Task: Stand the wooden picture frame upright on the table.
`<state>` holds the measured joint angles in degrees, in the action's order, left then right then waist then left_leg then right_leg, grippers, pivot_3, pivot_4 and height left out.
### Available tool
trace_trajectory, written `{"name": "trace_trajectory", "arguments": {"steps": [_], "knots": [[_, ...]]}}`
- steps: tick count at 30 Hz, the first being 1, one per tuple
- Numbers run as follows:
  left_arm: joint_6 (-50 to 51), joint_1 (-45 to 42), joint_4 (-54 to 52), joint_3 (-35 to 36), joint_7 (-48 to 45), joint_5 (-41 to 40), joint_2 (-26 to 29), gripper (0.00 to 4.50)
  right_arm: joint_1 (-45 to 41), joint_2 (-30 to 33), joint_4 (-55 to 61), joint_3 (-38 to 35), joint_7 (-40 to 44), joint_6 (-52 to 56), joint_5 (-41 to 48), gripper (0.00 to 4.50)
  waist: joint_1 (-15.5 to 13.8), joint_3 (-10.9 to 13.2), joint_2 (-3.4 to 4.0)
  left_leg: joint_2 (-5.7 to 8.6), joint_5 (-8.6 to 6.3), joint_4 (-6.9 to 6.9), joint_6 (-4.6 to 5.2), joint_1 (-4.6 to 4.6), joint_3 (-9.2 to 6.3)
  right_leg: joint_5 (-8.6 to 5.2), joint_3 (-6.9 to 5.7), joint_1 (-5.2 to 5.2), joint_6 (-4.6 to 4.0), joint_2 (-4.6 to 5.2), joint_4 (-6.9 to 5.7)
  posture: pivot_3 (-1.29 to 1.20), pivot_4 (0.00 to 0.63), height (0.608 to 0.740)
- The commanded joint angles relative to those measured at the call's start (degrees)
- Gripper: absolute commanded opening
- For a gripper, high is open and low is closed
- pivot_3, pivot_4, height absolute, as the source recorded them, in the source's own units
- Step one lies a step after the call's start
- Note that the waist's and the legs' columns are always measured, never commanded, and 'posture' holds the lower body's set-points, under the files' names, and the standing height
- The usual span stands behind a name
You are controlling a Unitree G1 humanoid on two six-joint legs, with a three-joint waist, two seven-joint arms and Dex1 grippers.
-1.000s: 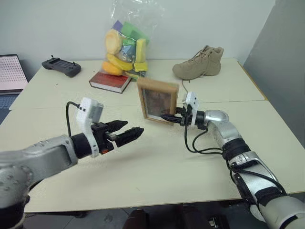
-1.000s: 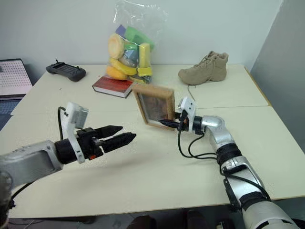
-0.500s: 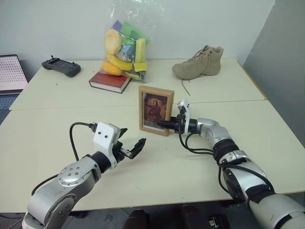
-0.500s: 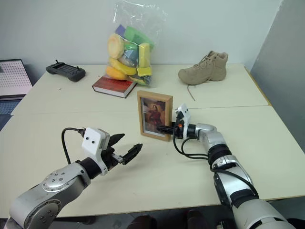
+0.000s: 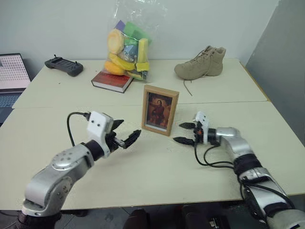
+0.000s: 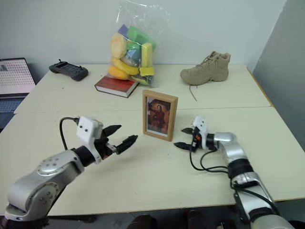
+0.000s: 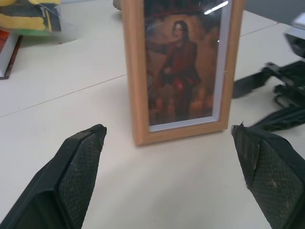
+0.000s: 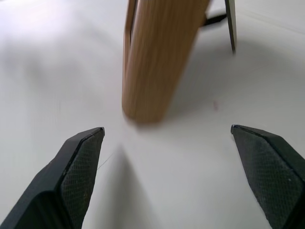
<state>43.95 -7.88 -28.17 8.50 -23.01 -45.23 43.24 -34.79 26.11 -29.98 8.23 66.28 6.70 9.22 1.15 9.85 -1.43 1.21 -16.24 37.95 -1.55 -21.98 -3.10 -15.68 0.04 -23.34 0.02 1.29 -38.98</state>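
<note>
The wooden picture frame [image 5: 160,109] stands upright on the table [image 5: 157,186], its portrait face toward me and nothing touching it. In the left wrist view the frame [image 7: 181,71] is seen face-on just beyond my open left gripper [image 7: 167,131]. From the head, that left gripper [image 5: 129,128] hovers a little to the frame's left. My right gripper [image 5: 178,132] is open, close to the frame's right and apart from it. The right wrist view shows the frame's wooden side edge [image 8: 159,52] and its dark prop [image 8: 231,24] resting on the table.
At the back stand a clear bag of coloured toys [image 5: 126,43], a red-edged book [image 5: 111,80], a tan boot [image 5: 200,64] and a black controller [image 5: 63,66]. A laptop [image 5: 12,71] sits at the far left edge. A seam [image 5: 71,106] crosses the table behind the frame.
My right gripper has opened, let go of the frame and drawn back to the right and down. The frame now stands by itself. My left gripper has sunk slightly.
</note>
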Motion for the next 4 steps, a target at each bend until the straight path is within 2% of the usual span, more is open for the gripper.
{"name": "trace_trajectory", "arguments": {"steps": [1,4], "knots": [[3.52,-3.36,5.19,4.13,-8.49,-3.29,5.32,4.5,2.02,5.86,17.24,-2.54,4.12,8.34,5.47,4.49,0.2,0.04,0.07,-0.01,0.0,0.0,0.0,0.01,-0.02,0.0,-0.03,0.0,0.0,0.0,-0.01,0.0,0.15,0.74],[3.79,-7.92,12.06,4.25,-14.93,-2.02,9.83,4.5,2.18,8.6,29.68,-5.74,1.94,20.35,12.29,4.49,0.75,0.06,0.07,-0.08,-0.01,-0.01,0.01,0.06,-0.05,0.0,-0.06,0.01,0.0,-0.07,-0.04,0.0,0.15,0.74]]}}
